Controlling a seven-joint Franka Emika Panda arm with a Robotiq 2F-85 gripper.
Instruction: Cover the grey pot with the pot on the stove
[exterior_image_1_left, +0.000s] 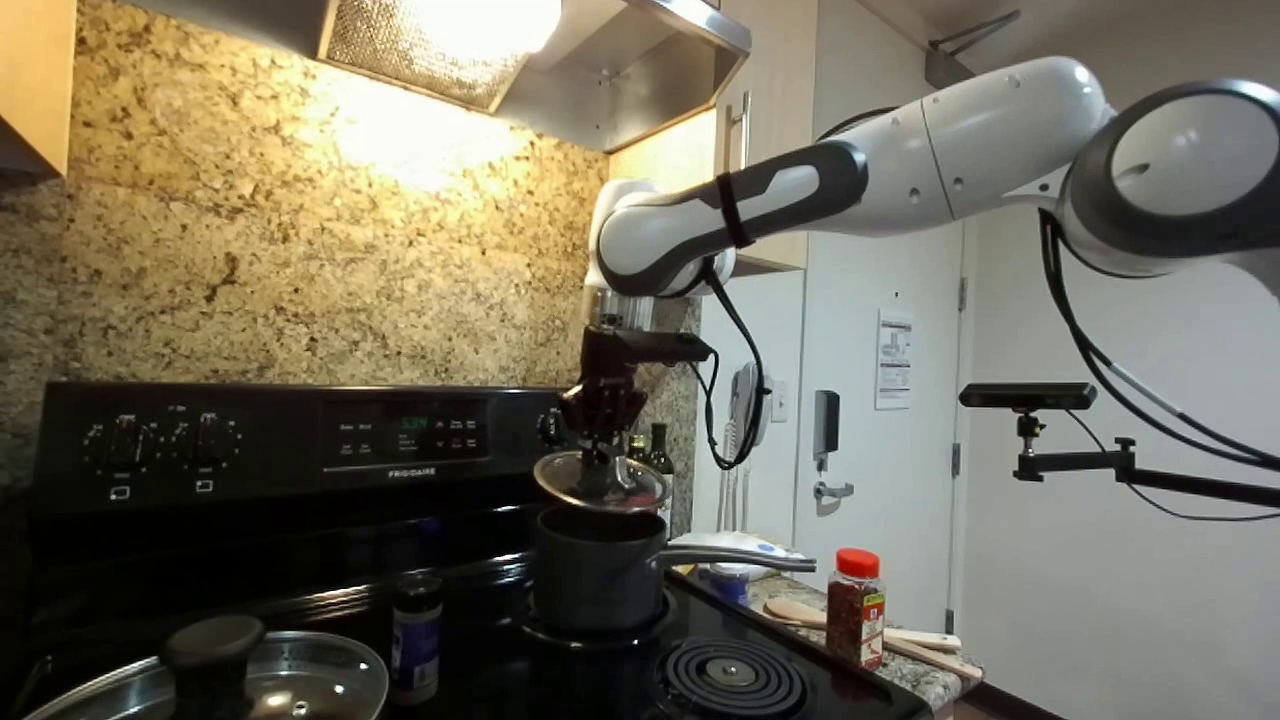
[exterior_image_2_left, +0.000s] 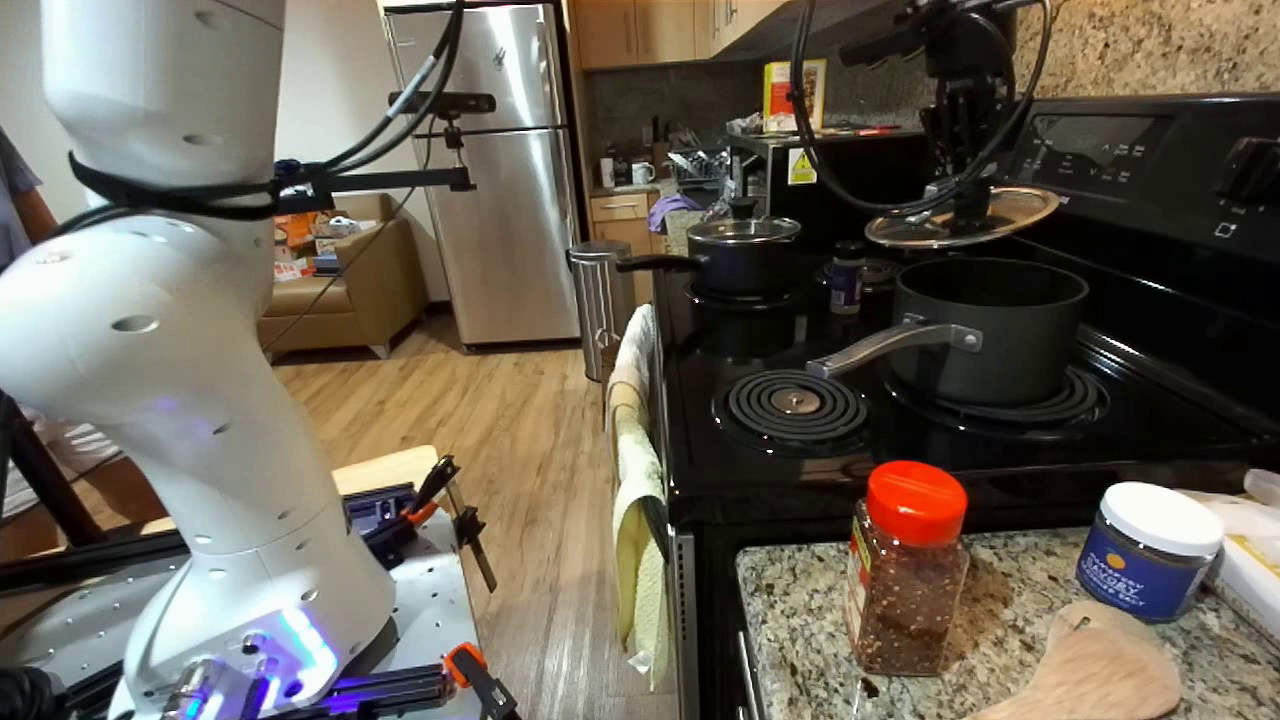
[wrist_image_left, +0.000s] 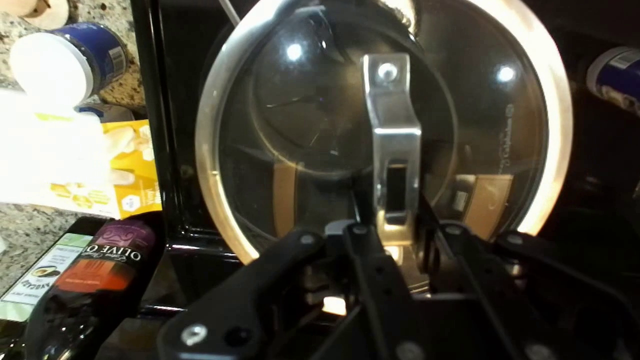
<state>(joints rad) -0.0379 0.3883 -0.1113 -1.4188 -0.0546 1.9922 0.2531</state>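
Note:
The grey pot (exterior_image_1_left: 600, 575) stands on a burner of the black stove (exterior_image_2_left: 700, 440), its long metal handle pointing outward. It shows open-topped in an exterior view (exterior_image_2_left: 990, 340). A round glass lid (exterior_image_2_left: 1020, 215) with a metal rim hangs above the pot, apart from it and slightly tilted. My gripper (exterior_image_1_left: 603, 465) is shut on the lid's metal handle. In the wrist view the fingers (wrist_image_left: 392, 220) sit on both sides of the lid handle (wrist_image_left: 395, 140). The glass lid (wrist_image_left: 320, 125) there covers most of the view of the pot beneath.
A dark pot (exterior_image_2_left: 750, 262) with its own glass lid stands on another burner. A spice bottle (exterior_image_1_left: 415, 640) stands between the pots. A red-capped jar (exterior_image_1_left: 856, 615), wooden spoons (exterior_image_1_left: 800, 612) and a blue jar (exterior_image_2_left: 1150, 560) sit on the counter. An olive oil bottle (wrist_image_left: 100, 275) is beside the stove.

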